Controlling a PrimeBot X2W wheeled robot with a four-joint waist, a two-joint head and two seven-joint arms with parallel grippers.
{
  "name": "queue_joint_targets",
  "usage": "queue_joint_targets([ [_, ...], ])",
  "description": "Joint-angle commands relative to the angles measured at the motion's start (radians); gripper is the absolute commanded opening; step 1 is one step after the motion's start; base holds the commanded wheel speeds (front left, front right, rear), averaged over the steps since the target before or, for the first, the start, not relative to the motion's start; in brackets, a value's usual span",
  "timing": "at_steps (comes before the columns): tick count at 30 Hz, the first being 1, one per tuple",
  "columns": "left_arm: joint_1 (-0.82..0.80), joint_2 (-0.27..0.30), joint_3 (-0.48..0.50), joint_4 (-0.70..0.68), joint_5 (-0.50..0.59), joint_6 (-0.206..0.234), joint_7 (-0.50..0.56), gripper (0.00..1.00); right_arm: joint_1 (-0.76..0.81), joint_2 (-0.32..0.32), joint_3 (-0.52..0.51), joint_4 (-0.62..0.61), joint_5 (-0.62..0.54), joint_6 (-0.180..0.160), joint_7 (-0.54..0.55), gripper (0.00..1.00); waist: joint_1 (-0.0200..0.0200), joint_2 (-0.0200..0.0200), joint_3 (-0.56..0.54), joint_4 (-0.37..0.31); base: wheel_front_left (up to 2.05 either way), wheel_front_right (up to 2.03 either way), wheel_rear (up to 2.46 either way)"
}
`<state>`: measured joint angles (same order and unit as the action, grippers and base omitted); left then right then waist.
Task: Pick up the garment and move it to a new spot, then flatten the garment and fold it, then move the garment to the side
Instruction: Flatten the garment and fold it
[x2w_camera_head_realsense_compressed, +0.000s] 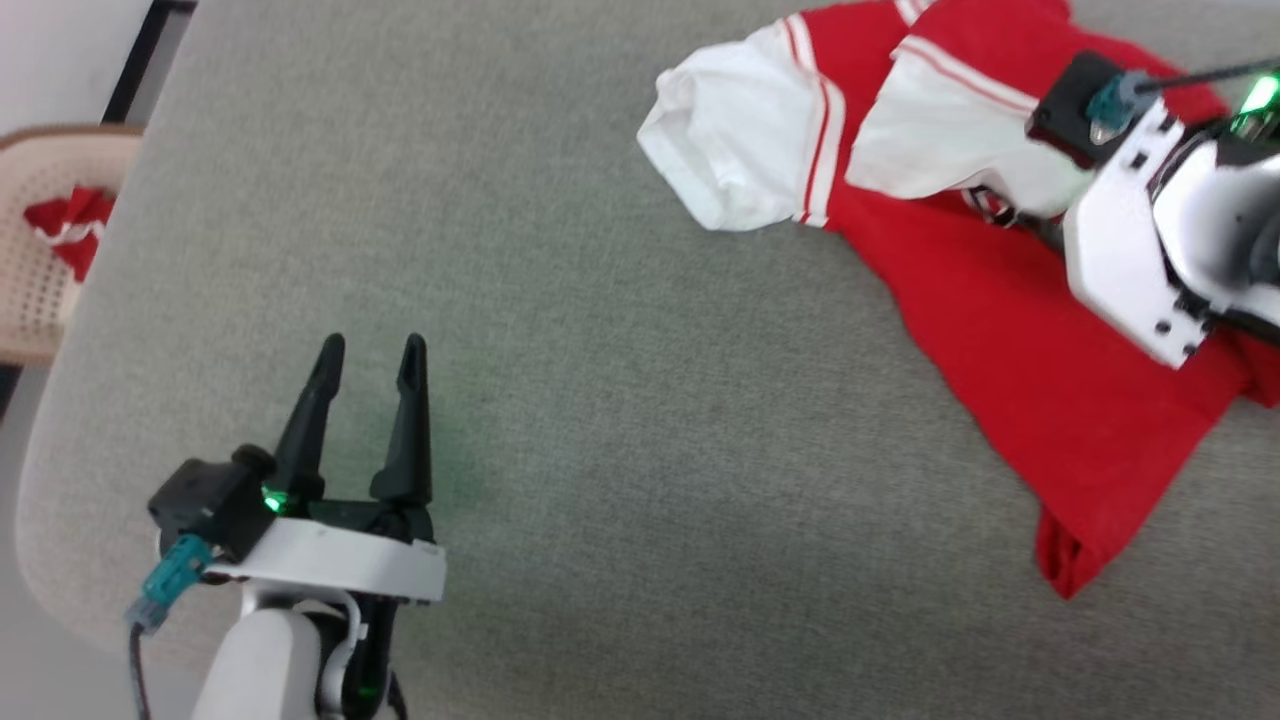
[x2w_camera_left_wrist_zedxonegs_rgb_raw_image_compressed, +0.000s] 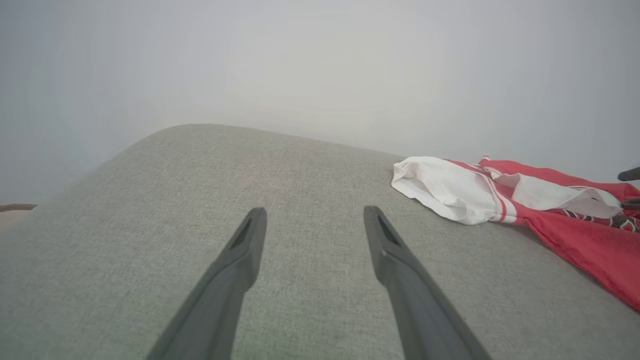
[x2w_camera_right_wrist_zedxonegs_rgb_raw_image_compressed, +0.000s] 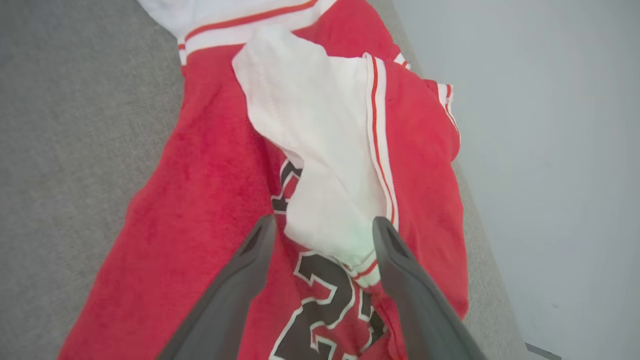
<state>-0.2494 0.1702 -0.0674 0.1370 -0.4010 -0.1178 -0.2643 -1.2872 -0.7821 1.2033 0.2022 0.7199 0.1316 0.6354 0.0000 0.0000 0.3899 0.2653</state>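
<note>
**Half hidden at two o'clock**

On the grey surface (x2w_camera_head_realsense_compressed: 600, 400), the garment (x2w_camera_head_realsense_compressed: 1050, 380) lay crumpled at two o'clock, its numerals (x2w_camera_right_wrist_zedxonegs_rgb_raw_image_compressed: 320, 300) partly under its white sleeve (x2w_camera_right_wrist_zedxonegs_rgb_raw_image_compressed: 320, 125). A basket (x2w_camera_head_realsense_compressed: 40, 200) was cut off at nine. The right gripper (x2w_camera_right_wrist_zedxonegs_rgb_raw_image_compressed: 324, 222) straddled that sleeve, fingers apart; the left gripper (x2w_camera_head_realsense_compressed: 372, 348) gaped at seven.

The grey bench (x2w_camera_head_realsense_compressed: 620, 400) is bare across its middle and left side, so there is lots of room to pass there. The left gripper (x2w_camera_head_realsense_compressed: 373, 345) hangs over that bare part with nothing near it. The shirt (x2w_camera_head_realsense_compressed: 1050, 380) covers the right side, up close to the edge by the wall (x2w_camera_right_wrist_zedxonegs_rgb_raw_image_compressed: 550, 150). The right gripper (x2w_camera_right_wrist_zedxonegs_rgb_raw_image_compressed: 324, 222) sits low over the shirt, fingers apart, a white sleeve between them. A basket (x2w_camera_head_realsense_compressed: 40, 260) stands past the left edge
</note>
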Motion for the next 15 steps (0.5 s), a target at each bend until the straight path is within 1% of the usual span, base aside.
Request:
queue_joint_targets([
  [1,-0.018,-0.015,0.009,0.004,0.015,-0.007,0.000,1.00,-0.037,-0.001,0.022,0.017,0.008,-0.002,-0.001,1.00,0.0000,0.0000,0.044,0.035,0.00,0.00,0.00],
  [4,-0.031,-0.040,0.015,0.016,0.023,-0.012,0.000,1.00,-0.085,0.014,0.061,0.049,-0.004,-0.002,0.000,1.00,0.0000,0.0000,0.063,0.044,0.00,0.00,0.00],
  [5,-0.037,-0.045,0.001,0.016,0.020,-0.013,0.000,1.00,-0.089,0.018,0.069,0.055,-0.006,-0.002,0.002,1.00,0.0000,0.0000,0.066,0.048,0.00,0.00,0.00],
  [9,-0.050,-0.048,-0.016,0.013,-0.001,-0.013,0.000,1.00,-0.094,0.030,0.079,0.052,-0.031,-0.002,0.024,1.00,0.0000,0.0000,0.075,0.057,0.00,0.00,0.00],
  [10,-0.053,-0.048,-0.019,0.012,-0.003,-0.013,0.000,1.00,-0.083,0.032,0.079,0.042,-0.045,-0.002,0.035,0.65,0.0000,0.0000,0.077,0.058,0.00,0.00,0.00],
  [11,-0.054,-0.047,-0.021,0.013,-0.007,-0.013,0.000,1.00,-0.082,0.033,0.079,0.038,-0.047,-0.002,0.038,0.39,0.0000,0.0000,0.077,0.058,0.00,0.00,0.00],
  [12,-0.053,-0.045,-0.024,0.015,-0.012,-0.013,0.000,1.00,-0.084,0.033,0.077,0.037,-0.050,-0.002,0.035,0.01,0.0000,0.0000,0.077,0.057,0.00,0.00,0.00],
  [15,-0.051,-0.040,-0.027,0.018,-0.016,-0.013,0.000,1.00,-0.083,0.030,0.078,0.028,-0.063,-0.002,0.040,0.00,0.0000,0.0000,0.077,0.052,0.00,0.00,0.00],
])
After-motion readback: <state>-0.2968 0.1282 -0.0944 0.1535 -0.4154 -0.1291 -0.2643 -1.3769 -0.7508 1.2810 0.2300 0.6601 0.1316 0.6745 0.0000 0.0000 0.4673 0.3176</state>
